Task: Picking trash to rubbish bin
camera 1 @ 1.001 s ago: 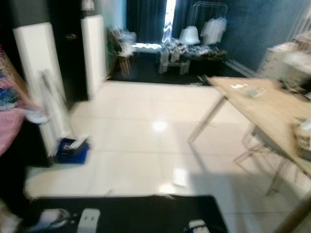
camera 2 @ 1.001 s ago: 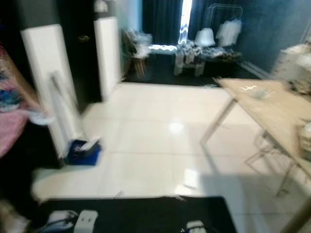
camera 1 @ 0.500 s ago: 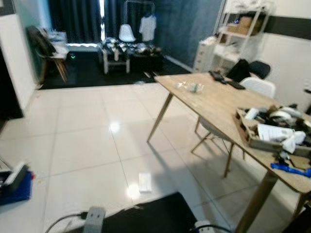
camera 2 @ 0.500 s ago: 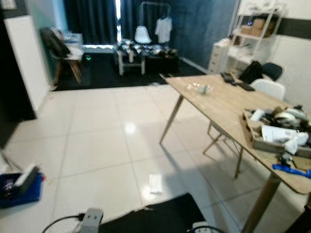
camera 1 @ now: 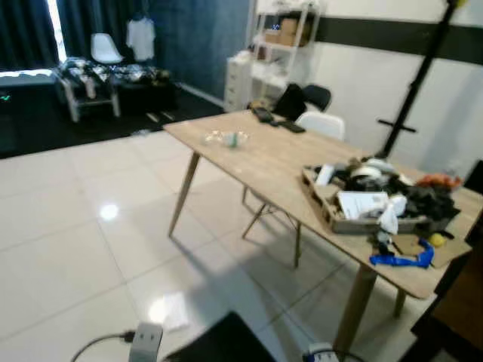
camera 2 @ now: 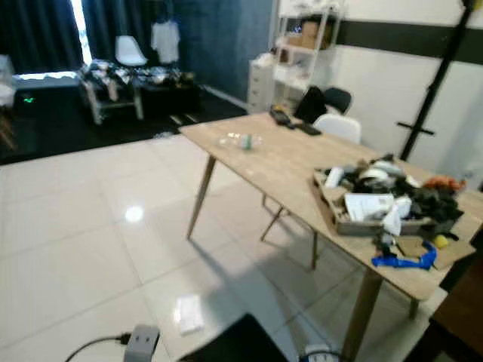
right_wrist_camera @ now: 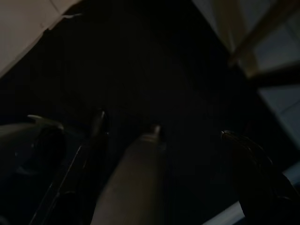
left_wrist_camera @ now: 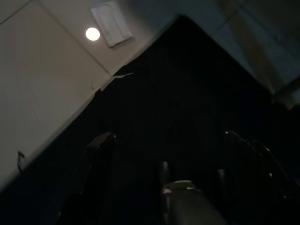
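Left eye view shows a white piece of trash (camera 1: 170, 311) on the pale tiled floor (camera 1: 60, 249) at about 7 o'clock, beside a dark mat (camera 1: 219, 343), and a wooden table (camera 1: 264, 162) with a cluttered tray (camera 1: 377, 200) at 3 o'clock. Both wrist views are dark. The left gripper (left_wrist_camera: 168, 140) and the right gripper (right_wrist_camera: 161, 129) hang over the mat with fingers spread apart, holding nothing.
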Controlling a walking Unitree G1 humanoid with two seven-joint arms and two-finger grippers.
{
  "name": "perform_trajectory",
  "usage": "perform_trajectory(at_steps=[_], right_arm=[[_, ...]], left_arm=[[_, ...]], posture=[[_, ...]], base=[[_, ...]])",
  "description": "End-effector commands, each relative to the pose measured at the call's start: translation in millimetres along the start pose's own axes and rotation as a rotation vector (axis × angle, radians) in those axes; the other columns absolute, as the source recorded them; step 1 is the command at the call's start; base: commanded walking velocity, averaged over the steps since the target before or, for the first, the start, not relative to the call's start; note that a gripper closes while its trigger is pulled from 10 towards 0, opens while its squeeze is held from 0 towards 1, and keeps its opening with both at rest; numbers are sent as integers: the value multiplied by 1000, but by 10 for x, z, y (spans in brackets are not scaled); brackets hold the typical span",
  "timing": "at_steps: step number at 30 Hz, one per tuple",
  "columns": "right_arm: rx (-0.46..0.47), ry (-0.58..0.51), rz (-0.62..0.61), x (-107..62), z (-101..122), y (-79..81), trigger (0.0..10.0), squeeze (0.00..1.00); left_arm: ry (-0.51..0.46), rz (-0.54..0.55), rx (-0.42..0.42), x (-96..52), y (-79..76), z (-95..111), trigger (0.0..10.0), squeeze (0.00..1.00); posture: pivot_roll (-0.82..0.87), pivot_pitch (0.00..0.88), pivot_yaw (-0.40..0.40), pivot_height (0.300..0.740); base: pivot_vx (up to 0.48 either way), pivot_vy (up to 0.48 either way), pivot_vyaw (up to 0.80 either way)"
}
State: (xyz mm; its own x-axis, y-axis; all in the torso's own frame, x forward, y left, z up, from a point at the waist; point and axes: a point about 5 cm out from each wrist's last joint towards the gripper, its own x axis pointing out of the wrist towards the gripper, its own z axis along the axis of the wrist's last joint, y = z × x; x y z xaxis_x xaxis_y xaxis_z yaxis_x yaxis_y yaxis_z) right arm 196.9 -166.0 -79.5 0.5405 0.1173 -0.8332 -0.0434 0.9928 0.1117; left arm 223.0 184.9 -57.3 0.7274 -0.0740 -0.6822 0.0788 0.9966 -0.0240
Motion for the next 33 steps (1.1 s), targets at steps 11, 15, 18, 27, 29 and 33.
perform_trajectory(at_steps=[11, 15, 18, 27, 29, 33], right_arm=[[139, 16, -106, -53, -63, -248, 10000, 0], [118, 26, -97, -50, -82, -224, 10000, 0], [139, 43, -86, -42, -102, -187, 10000, 0], [128, 147, -10, -35, -222, -69, 10000, 0], [120, 200, -14, -49, -304, -69, 10000, 0], [98, 256, -28, -71, -384, -99, 10000, 0]], left_arm=[[9, -23, 9, 9, -48, -3, 10000, 0], [12, -26, 13, 6, -51, -15, 10000, 0], [16, -29, 16, 4, -51, -21, 10000, 0], [44, -78, 33, 0, -95, -62, 10000, 0], [50, -67, 34, -4, -79, -74, 10000, 0], [73, -69, 59, -6, -66, -93, 10000, 0]], posture=[[60, 0, -17, 740], [61, 0, -16, 740], [63, 0, -17, 740], [64, 0, -14, 740], [63, 0, -13, 740], [61, 0, -13, 740]], base=[[361, 0, -800], [360, 0, -800], [363, 0, -800], [113, 0, -89], [0, 0, 0], [0, 0, 0]])
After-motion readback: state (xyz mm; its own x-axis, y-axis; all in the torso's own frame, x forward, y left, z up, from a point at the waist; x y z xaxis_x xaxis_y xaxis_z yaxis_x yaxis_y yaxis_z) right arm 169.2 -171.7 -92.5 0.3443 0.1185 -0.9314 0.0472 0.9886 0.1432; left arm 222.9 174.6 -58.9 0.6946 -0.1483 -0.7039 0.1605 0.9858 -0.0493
